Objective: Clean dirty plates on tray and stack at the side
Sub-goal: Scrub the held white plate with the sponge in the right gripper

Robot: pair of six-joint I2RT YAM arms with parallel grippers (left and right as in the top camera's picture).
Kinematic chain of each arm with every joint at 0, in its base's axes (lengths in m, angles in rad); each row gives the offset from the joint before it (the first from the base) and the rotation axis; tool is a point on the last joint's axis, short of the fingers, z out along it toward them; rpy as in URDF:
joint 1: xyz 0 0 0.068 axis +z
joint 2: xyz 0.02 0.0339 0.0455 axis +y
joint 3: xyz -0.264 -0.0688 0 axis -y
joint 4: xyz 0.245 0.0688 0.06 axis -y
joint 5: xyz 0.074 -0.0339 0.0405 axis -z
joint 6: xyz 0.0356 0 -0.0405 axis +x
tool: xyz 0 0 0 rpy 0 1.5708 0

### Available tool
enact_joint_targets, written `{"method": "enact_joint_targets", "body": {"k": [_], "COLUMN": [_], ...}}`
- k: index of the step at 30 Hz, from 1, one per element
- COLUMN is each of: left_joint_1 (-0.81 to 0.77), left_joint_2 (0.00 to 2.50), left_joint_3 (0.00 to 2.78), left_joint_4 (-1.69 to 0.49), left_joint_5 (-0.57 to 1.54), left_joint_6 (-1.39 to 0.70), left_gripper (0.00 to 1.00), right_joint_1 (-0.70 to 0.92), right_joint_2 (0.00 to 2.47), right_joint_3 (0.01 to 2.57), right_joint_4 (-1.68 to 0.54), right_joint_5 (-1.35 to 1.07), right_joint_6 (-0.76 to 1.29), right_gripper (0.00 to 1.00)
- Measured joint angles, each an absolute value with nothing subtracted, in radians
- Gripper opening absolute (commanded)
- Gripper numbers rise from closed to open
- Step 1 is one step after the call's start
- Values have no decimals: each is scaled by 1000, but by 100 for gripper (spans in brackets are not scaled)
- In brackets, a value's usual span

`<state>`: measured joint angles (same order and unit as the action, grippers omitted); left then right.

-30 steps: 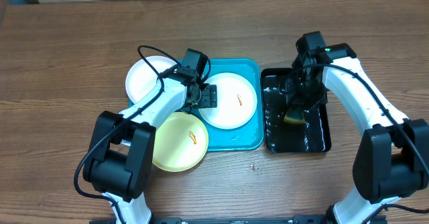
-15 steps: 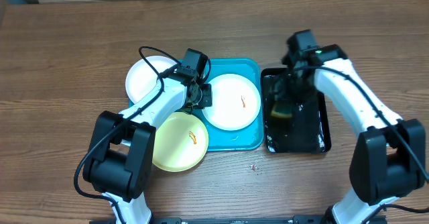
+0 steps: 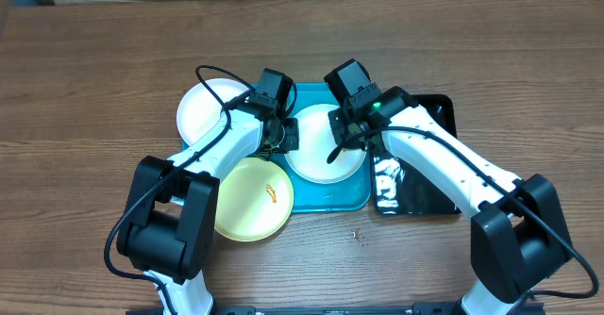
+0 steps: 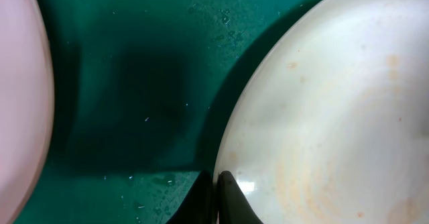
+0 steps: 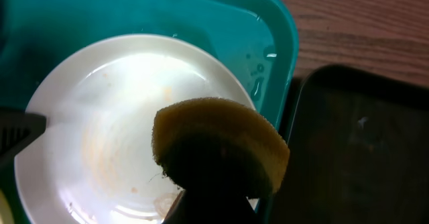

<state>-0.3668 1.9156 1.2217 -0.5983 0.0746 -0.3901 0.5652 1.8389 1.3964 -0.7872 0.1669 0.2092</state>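
A white plate (image 3: pixel 316 159) lies in the turquoise tray (image 3: pixel 351 194). My left gripper (image 3: pixel 286 136) is shut on its left rim, and in the left wrist view the fingertips (image 4: pixel 224 187) pinch the edge of the plate (image 4: pixel 322 103). My right gripper (image 3: pixel 342 147) hovers over the same plate (image 5: pixel 107 117), shut on a yellow sponge (image 5: pixel 214 143). Faint orange traces show on the plate. A second white plate (image 3: pixel 203 112) lies on the tray's back left part. A yellow-green plate (image 3: pixel 247 202) with an orange smear lies at the tray's front left corner.
A glossy black tray (image 3: pixel 425 188), wet in places, sits right of the turquoise one, under my right arm. Water drops lie on the turquoise tray's floor (image 4: pixel 134 83). Small crumbs (image 3: pixel 357 234) lie on the wooden table in front of the trays.
My right arm swung left with the sponge, from the black tray to above the white plate. My left gripper closed on that plate's rim.
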Motion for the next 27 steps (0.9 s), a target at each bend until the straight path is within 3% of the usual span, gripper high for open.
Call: {"method": "enact_joint_targets", "body": {"k": [17,27], "left_joint_1": [-367,-364], "left_joint_2": [1916,1916], "left_joint_3": [1222,1222], "left_joint_4": [-601,-605], "left_joint_5": [75,67], "left_joint_6": [-390,-390], "left_gripper": [6,6], "right_joint_1": [565,544], "right_joint_2": [2042,2046], "right_joint_3": [1386,1393], "right_joint_4": [-780,-755], "right_joint_5": [190,1], "right_joint_6": [221,232], "right_gripper": [4,4]}}
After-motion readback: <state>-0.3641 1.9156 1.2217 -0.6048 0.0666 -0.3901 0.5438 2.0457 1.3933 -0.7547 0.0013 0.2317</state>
